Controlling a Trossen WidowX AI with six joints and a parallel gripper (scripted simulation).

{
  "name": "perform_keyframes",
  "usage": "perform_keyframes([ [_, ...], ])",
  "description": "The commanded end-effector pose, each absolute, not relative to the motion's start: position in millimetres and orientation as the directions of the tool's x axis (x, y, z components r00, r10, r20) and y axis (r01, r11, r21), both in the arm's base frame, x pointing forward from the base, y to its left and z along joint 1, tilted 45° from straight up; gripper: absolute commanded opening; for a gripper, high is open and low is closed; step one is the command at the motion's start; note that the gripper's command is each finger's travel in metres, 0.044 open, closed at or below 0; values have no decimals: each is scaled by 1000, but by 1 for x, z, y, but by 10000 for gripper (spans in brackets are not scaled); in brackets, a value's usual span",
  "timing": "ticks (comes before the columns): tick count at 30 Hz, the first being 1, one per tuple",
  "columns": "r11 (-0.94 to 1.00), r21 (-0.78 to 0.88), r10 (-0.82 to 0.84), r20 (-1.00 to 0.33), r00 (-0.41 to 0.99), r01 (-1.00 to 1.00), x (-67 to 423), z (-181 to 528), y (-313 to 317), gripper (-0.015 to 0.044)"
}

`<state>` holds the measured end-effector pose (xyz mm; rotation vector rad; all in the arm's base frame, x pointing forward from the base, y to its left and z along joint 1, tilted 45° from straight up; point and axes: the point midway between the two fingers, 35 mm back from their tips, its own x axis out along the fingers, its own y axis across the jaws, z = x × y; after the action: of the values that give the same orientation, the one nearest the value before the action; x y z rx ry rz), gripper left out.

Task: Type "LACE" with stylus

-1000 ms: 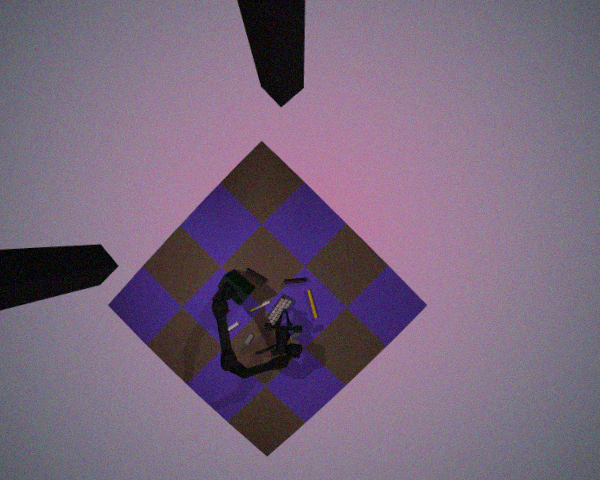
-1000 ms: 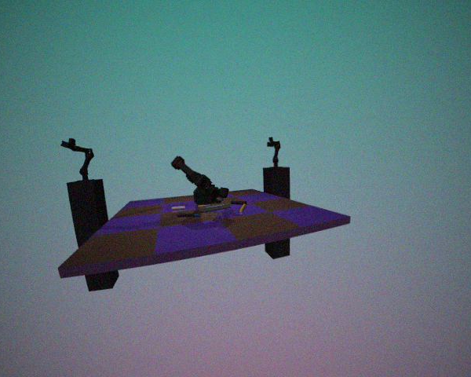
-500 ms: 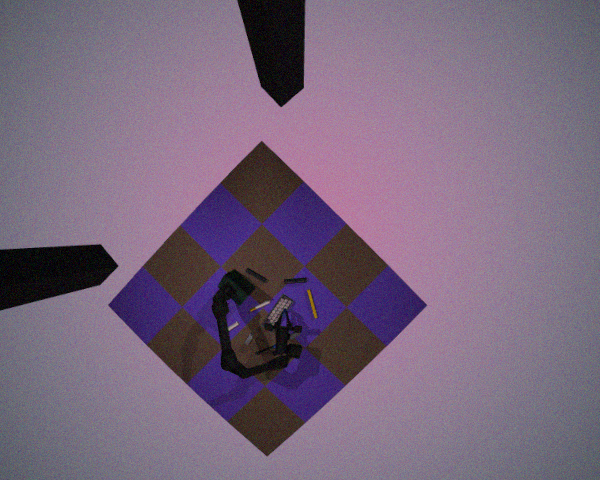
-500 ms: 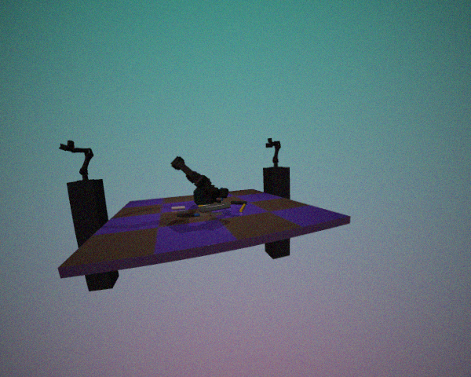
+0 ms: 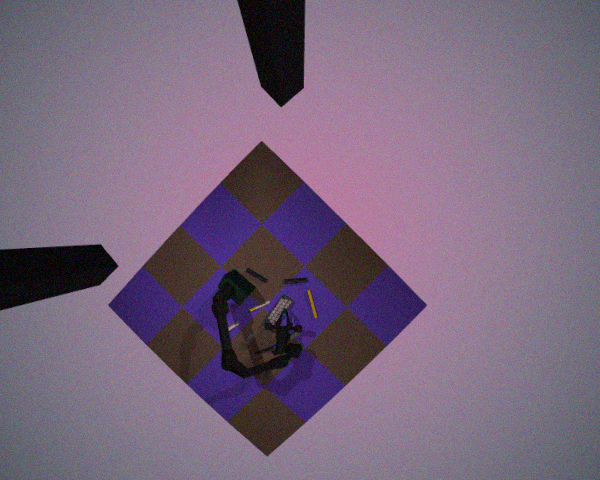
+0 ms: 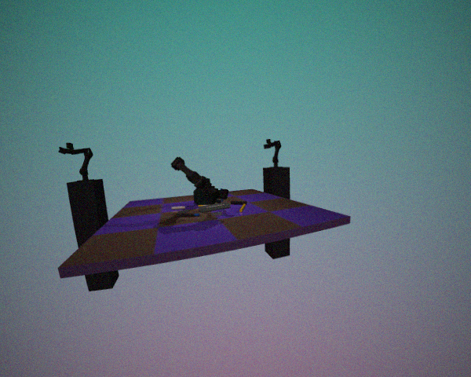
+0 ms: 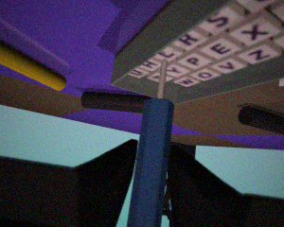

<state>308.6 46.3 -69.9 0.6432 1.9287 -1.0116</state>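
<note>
My gripper (image 7: pixel 153 149) (image 5: pixel 281 334) is shut on the blue stylus (image 7: pixel 151 161) (image 5: pixel 278 342) (image 6: pixel 195 214), which stands between the two dark fingers. Its thin grey tip (image 7: pixel 162 78) reaches the near rows of the grey keyboard (image 7: pixel 218 43) (image 5: pixel 280 308) (image 6: pixel 214 207), close to the L key (image 7: pixel 170 54). I cannot tell whether the tip presses the key down. The keyboard lies flat on the checkered table (image 5: pixel 261 175) (image 6: pixel 252 225).
A yellow pen (image 5: pixel 311 303) (image 6: pixel 242 208) (image 7: pixel 26 66) lies beside the keyboard. Two dark pens (image 5: pixel 256 274) (image 5: pixel 295 280) lie behind it, and they show in the wrist view (image 7: pixel 114 100) (image 7: pixel 265 120). A pale pen (image 5: pixel 259 306) lies near the arm base (image 5: pixel 235 286).
</note>
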Motion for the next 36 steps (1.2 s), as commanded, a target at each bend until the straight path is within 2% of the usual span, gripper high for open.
perform_keyframes([
  [1, 547, -402, 50, -860, -509, 734, 310, -71, 44, 81],
  [25, 547, -403, 50, -860, -509, 734, 311, -74, 41, 81],
  [36, 548, -401, 52, -860, -508, 734, 306, -47, 68, 81],
])
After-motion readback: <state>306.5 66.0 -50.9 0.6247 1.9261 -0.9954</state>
